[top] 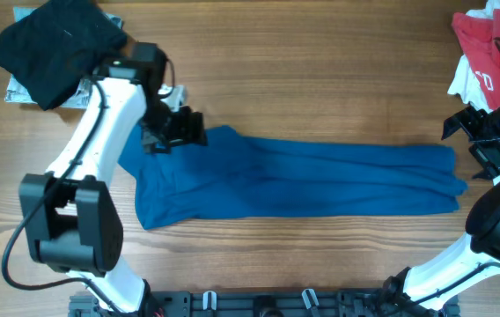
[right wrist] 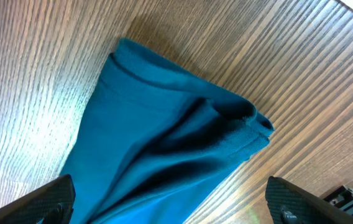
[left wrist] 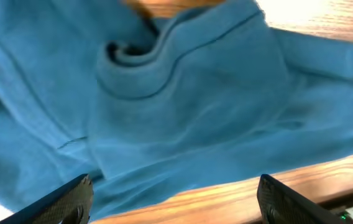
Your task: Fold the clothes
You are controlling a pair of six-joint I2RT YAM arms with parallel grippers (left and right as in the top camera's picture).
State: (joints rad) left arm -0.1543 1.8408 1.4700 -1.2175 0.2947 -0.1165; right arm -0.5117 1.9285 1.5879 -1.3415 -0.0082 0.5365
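Observation:
The clothes, a royal-blue shirt [top: 303, 180], lie as a long band across the middle of the table. My left gripper [top: 178, 132] hovers over the shirt's upper left corner. In the left wrist view it [left wrist: 176, 205] stands open, with the collar [left wrist: 133, 53] and the shirt's edge below it and nothing between the fingers. My right gripper [top: 466, 148] is at the band's right end. The right wrist view shows it [right wrist: 173, 205] open above the bunched fabric end [right wrist: 226, 124], holding nothing.
A black garment [top: 56, 44] is heaped at the back left corner on some papers [top: 17, 88]. A red-and-white garment [top: 483, 44] lies at the back right, close behind my right arm. Bare wood [top: 320, 88] runs behind and in front of the shirt.

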